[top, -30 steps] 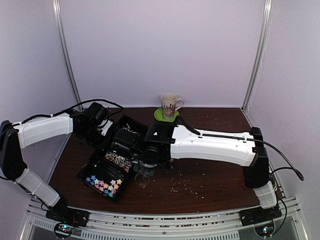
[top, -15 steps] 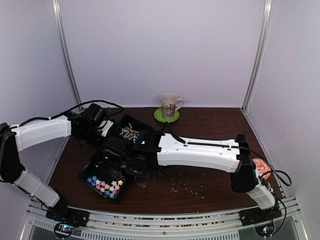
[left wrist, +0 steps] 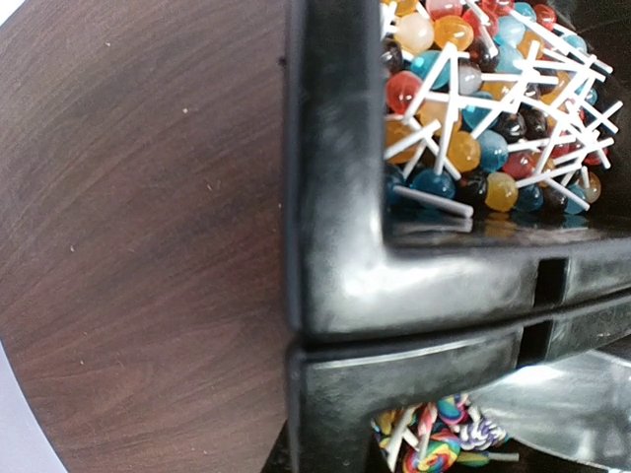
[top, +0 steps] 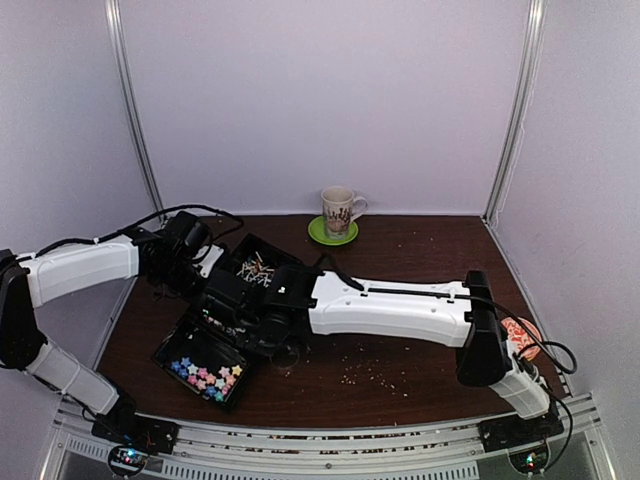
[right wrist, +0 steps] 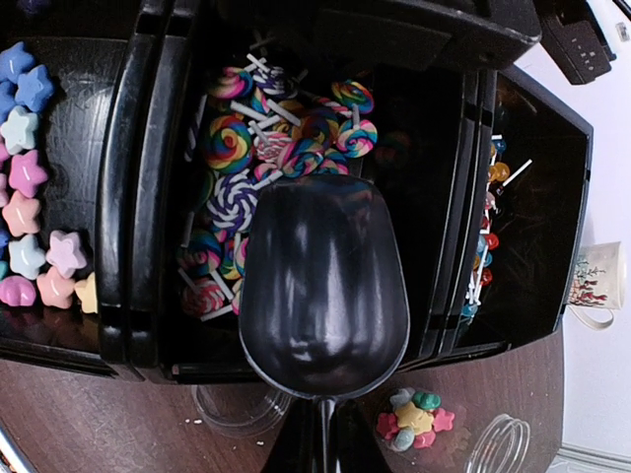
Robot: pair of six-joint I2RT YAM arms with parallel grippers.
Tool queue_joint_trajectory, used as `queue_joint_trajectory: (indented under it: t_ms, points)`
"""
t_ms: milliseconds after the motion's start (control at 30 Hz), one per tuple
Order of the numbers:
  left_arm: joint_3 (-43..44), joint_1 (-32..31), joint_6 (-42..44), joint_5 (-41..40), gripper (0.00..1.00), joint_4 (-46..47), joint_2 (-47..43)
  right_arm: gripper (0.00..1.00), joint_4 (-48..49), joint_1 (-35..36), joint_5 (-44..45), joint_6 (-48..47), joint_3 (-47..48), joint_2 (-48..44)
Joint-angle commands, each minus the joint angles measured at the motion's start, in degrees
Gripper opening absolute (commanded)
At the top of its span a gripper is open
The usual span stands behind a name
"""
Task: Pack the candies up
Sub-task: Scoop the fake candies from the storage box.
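A black three-compartment tray [top: 163,347] holds the candies: pastel stars [top: 207,375] nearest, swirl lollipops [right wrist: 232,148] in the middle, ball lollipops [top: 257,268] at the far end. My right gripper [right wrist: 320,440] is shut on the handle of an empty black scoop [right wrist: 323,286], which hovers over the swirl lollipops. From above, that gripper [top: 262,322] is over the tray's middle. My left gripper [top: 198,274] is at the tray's far left edge. Its wrist view shows the tabletop, the tray wall [left wrist: 414,286] and both kinds of lollipops [left wrist: 473,108], not its fingers.
Clear cups stand just right of the tray: one empty [right wrist: 237,406], one holding a few star candies [right wrist: 414,419], a third [right wrist: 498,445] beside it. A mug [top: 340,209] on a green coaster [top: 333,234] stands at the back. Pale crumbs [top: 372,372] lie mid-table. An orange tin [top: 520,331] is far right.
My right arm has reached further left, carrying the scoop over the tray's middle compartment. The tray has shifted slightly left. The left arm has barely moved.
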Motion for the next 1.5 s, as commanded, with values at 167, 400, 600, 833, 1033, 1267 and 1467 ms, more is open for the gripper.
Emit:
queue_joint_trajectory:
  t_ms: [167,400,600,833,1033,1267,1467]
  points:
    - [2.06,-0.39,-1.78,5.52,0.00,9.97,-4.51,0.00,-3.06,-1.26,-6.69,4.76,-4.76,0.86]
    - [1.78,1.33,-3.13,4.14,0.00,9.94,-4.69,0.00,-7.75,-2.00,-6.80,8.41,-6.20,-0.68]
    - [1.29,1.53,-2.82,5.12,0.00,10.99,-5.66,0.00,-7.69,-2.13,-8.02,8.23,-6.34,-0.50]
    - [-0.12,1.52,-1.70,12.68,0.00,15.01,-7.93,0.00,2.94,-2.70,-7.27,8.32,-11.16,0.99]
    - [-0.93,1.57,-1.52,17.64,0.00,17.29,-9.19,0.00,14.35,-2.84,-6.86,7.94,-13.79,1.51]
    - [-1.92,1.57,-1.44,21.32,0.00,19.41,-10.85,0.00,25.92,-2.85,-8.00,6.93,-20.06,0.03]
    - [-2.01,1.60,-1.78,20.27,0.00,19.38,-11.13,0.00,43.17,-2.88,-10.41,4.94,-33.44,-4.91]
